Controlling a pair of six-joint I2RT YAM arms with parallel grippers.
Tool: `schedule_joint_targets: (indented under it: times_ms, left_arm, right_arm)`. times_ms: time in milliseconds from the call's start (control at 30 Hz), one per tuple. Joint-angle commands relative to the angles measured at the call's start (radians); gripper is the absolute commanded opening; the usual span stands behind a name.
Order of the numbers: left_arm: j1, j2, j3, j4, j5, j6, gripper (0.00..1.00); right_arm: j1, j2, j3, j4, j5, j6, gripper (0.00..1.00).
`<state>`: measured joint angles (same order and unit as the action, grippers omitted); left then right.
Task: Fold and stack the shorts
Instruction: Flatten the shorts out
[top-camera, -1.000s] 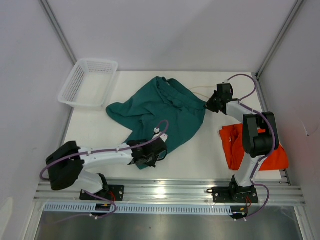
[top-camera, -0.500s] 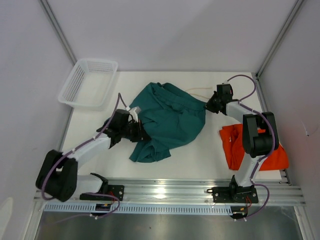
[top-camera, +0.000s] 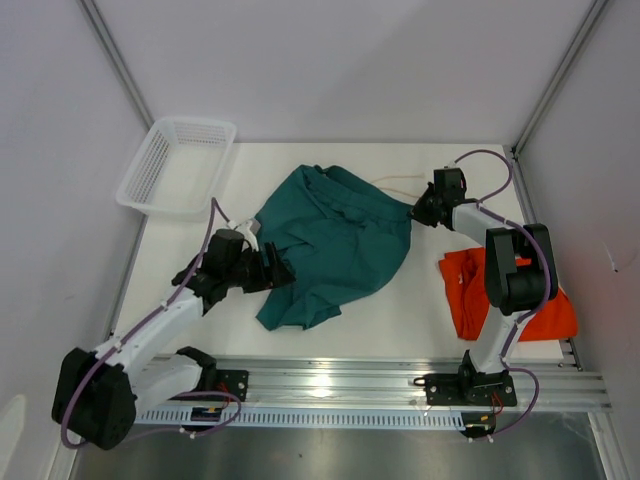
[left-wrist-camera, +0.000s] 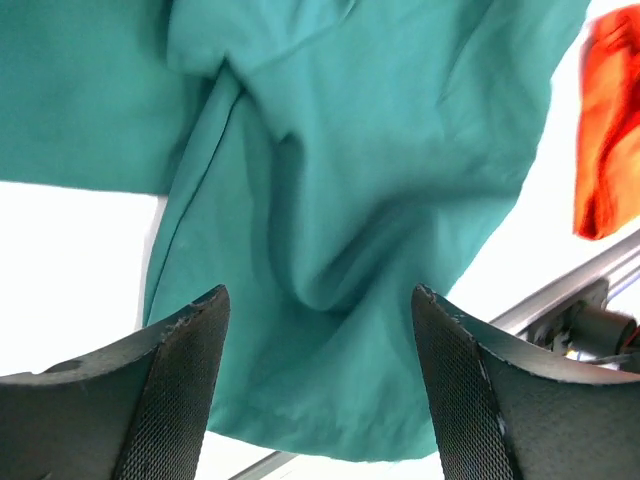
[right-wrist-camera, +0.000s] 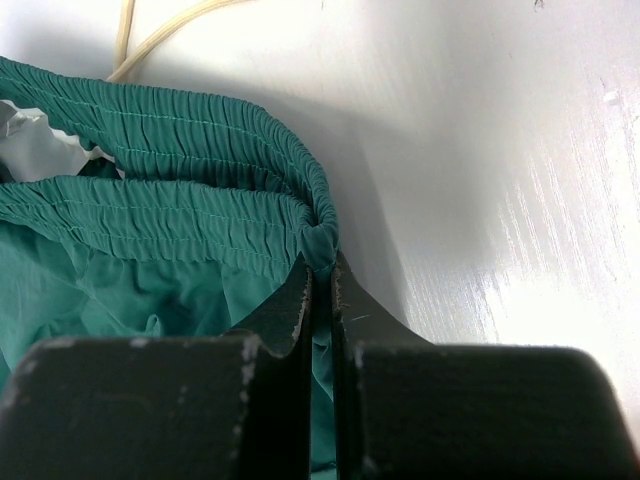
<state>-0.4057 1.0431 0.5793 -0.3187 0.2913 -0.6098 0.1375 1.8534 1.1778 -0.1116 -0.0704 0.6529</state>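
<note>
At the table's centre you have the teal shorts (top-camera: 340, 235), crumpled and unfolded. Their long axis runs on a diagonal from the waistband at the far right down to a leg hem at the near left.

Right gripper (right-wrist-camera: 322, 270): clenched on the gathered end of the elastic waistband (right-wrist-camera: 200, 150), jaws pressed together with a pinch of cloth between them. The cream drawstring (right-wrist-camera: 150, 40) trails off behind it on the table (top-camera: 420, 310).

Left gripper (left-wrist-camera: 318, 295): released, jaws spread wide and holding nothing. It sits at the left edge of the cloth and points right, so the fabric lies straight ahead of it and just under the fingertips. The hem corner is toward the near side of it.

The orange shorts (top-camera: 465, 290) are heaped on the right, well apart from the teal pair, beside and partly behind the right arm.

Judgement: one waistband end is anchored on the right, so your left arm is the nearer one for the opposite edge. Its target lies rightward and slightly nearer. Pulling leftward, away from the right gripper, should spread the garment flat. Risk: a bite on a mid-panel fold rather than an edge would only bunch it.
</note>
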Motion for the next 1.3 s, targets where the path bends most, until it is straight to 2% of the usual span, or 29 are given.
schedule_joint_targets:
  times_ms: [0, 100, 133, 167, 200, 233, 367, 467, 600, 833, 900, 1067, 1267]
  left_arm:
    - [-0.022, -0.096, 0.065, -0.098, -0.087, 0.008, 0.76]
    - [-0.122, -0.144, 0.092, -0.134, -0.176, 0.027, 0.77]
    - [-0.201, -0.147, 0.117, -0.149, -0.217, 0.031, 0.81]
    - [-0.241, -0.147, 0.132, -0.189, -0.292, 0.036, 0.82]
    - [-0.328, -0.143, 0.155, -0.222, -0.393, 0.039, 0.81]
    - [-0.375, -0.141, 0.177, -0.223, -0.394, 0.038, 0.81]
    - [-0.586, -0.137, 0.218, -0.279, -0.6, 0.048, 0.81]
    - [-0.752, -0.103, 0.249, -0.332, -0.746, 0.028, 0.81]
    - [-0.947, -0.028, 0.251, -0.4, -0.855, -0.045, 0.81]
    - [-1.094, 0.218, 0.258, -0.549, -0.955, -0.225, 0.78]
    - [-1.113, 0.28, 0.267, -0.551, -0.957, -0.248, 0.77]
    - [-1.159, 0.325, 0.29, -0.511, -0.959, -0.266, 0.76]
    - [-1.266, 0.412, 0.352, -0.485, -1.006, -0.294, 0.69]
  right_arm:
    - [0.001, -0.02, -0.001, 0.033, 0.004, -0.009, 0.0]
    - [0.001, -0.017, -0.001, 0.033, 0.004, -0.012, 0.0]
    - [0.001, -0.016, -0.001, 0.032, 0.004, -0.012, 0.0]
    - [0.001, -0.014, 0.0, 0.033, 0.003, -0.012, 0.0]
    - [0.001, -0.014, 0.0, 0.032, 0.003, -0.01, 0.0]
    - [0.001, -0.014, 0.0, 0.032, 0.003, -0.012, 0.0]
    - [0.001, -0.014, -0.001, 0.032, 0.003, -0.013, 0.0]
    - [0.001, -0.011, 0.0, 0.033, 0.003, -0.013, 0.0]
    - [0.001, -0.007, 0.002, 0.033, 0.001, -0.013, 0.0]
    - [-0.001, -0.002, 0.002, 0.035, -0.002, -0.013, 0.0]
    - [-0.001, -0.002, 0.002, 0.035, -0.002, -0.012, 0.0]
    - [-0.003, -0.002, 0.002, 0.035, -0.006, -0.013, 0.0]
    - [-0.003, 0.001, 0.003, 0.035, -0.011, -0.012, 0.0]
